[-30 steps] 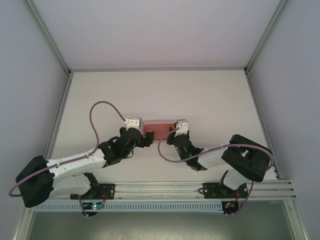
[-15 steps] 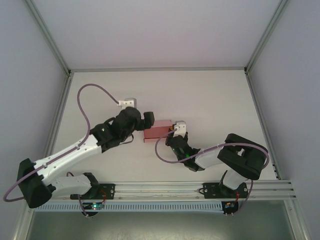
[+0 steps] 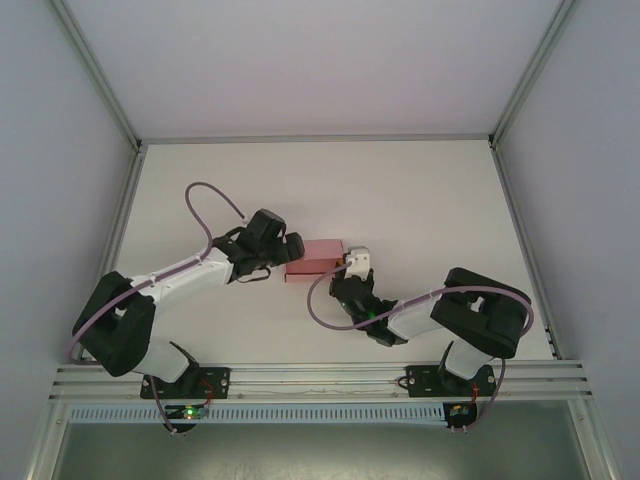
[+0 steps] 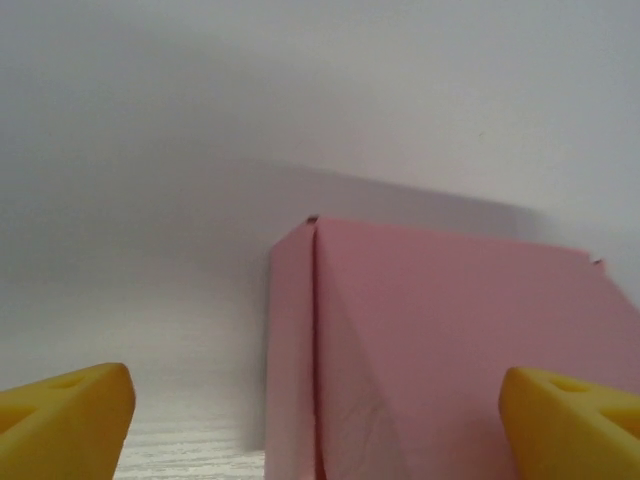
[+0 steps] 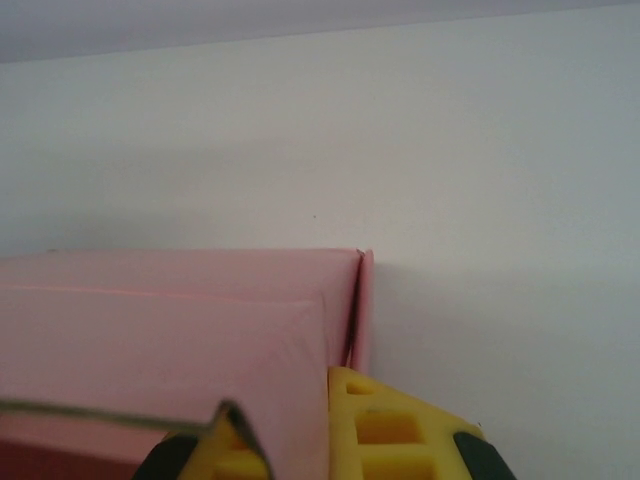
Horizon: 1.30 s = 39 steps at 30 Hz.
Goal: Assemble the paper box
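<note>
Left of the paper box (image 3: pixel 315 257), the left arm lies stretched across the white table (image 3: pixel 430 200) with the left cable (image 3: pixel 205 190) arching over it. The left gripper (image 3: pixel 291 249) sits at the box's left end, and its black body hides that end from above. In the left wrist view its yellow fingertips (image 4: pixel 65 420) are spread wide, nothing pinched. The box's end wall and folded seam lie ahead and between them, and bare table separates the left tip from the card.

The box is pink and not yet closed, lying flat on the table between the two grippers.

At the box's right end the right gripper (image 3: pixel 348 262) is clamped on the card. In the right wrist view pink card runs down between its yellow fingers (image 5: pixel 400 435). The right cable (image 3: pixel 318 300) curls just nearer than the box, and a metal rail (image 3: pixel 330 372) lies well nearer.
</note>
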Available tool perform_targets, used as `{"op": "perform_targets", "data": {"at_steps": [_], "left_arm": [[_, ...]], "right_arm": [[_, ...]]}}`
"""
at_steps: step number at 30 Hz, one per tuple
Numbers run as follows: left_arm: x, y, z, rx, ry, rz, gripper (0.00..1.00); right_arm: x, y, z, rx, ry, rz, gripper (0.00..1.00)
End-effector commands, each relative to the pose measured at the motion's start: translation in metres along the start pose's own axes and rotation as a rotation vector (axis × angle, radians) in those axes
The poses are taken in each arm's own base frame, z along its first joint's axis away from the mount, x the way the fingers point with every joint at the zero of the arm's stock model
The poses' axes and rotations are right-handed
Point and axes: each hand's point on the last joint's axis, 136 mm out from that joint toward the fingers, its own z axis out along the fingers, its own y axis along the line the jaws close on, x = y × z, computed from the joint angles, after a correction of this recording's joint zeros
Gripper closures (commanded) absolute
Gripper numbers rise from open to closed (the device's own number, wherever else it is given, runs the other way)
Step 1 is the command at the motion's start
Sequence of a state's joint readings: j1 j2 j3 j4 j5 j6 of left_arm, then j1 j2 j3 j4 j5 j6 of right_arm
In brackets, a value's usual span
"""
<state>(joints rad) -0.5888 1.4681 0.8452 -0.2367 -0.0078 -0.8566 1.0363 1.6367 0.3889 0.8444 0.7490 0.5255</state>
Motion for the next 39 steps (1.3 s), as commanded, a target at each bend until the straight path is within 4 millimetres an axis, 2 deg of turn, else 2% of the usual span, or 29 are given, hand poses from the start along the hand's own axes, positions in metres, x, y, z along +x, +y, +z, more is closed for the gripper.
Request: {"op": "perform_targets", "data": {"at_steps": [1,6,15,16,17,20,22,27,31,33,36,39], "left_arm": [[0.004,-0.002,0.011,0.053,-0.008,-0.054,0.12],[0.010,0.009,0.018,0.030,-0.012,-0.053,0.23],[0.017,0.017,0.031,0.026,-0.008,-0.045,0.34],[0.018,0.018,0.033,0.025,-0.008,-0.044,0.36],[0.018,0.018,0.034,0.026,-0.007,-0.038,0.40],[0.020,0.017,0.037,0.028,0.003,-0.020,0.46],[0.020,0.016,0.039,0.036,0.010,-0.012,0.47],[0.022,0.019,0.043,0.020,0.017,-0.002,0.51],[0.024,0.020,0.046,0.018,0.023,0.006,0.52],[0.025,0.019,0.048,0.014,0.040,0.019,0.55],[0.028,0.019,0.052,0.012,0.057,0.028,0.60],[0.031,0.018,0.053,0.028,0.061,0.038,0.63]], "right_arm": [[0.061,-0.028,-0.009,0.046,0.193,-0.138,0.94],[0.062,-0.028,-0.012,0.034,0.191,-0.148,0.91],[0.057,-0.019,-0.021,-0.046,0.195,-0.144,0.74],[0.055,-0.018,-0.022,-0.049,0.196,-0.141,0.70],[0.062,-0.027,-0.027,-0.041,0.217,-0.155,0.65],[0.068,-0.036,-0.034,-0.027,0.259,-0.194,0.59],[0.073,-0.046,-0.039,-0.005,0.287,-0.204,0.56],[0.077,-0.063,-0.056,0.002,0.323,-0.165,0.39],[0.069,-0.060,-0.069,-0.053,0.341,-0.163,0.18],[0.062,-0.054,-0.075,-0.099,0.341,-0.173,0.03],[0.040,-0.051,-0.080,-0.126,0.302,-0.161,0.02],[0.016,-0.054,-0.084,-0.138,0.247,-0.076,0.02]]}}
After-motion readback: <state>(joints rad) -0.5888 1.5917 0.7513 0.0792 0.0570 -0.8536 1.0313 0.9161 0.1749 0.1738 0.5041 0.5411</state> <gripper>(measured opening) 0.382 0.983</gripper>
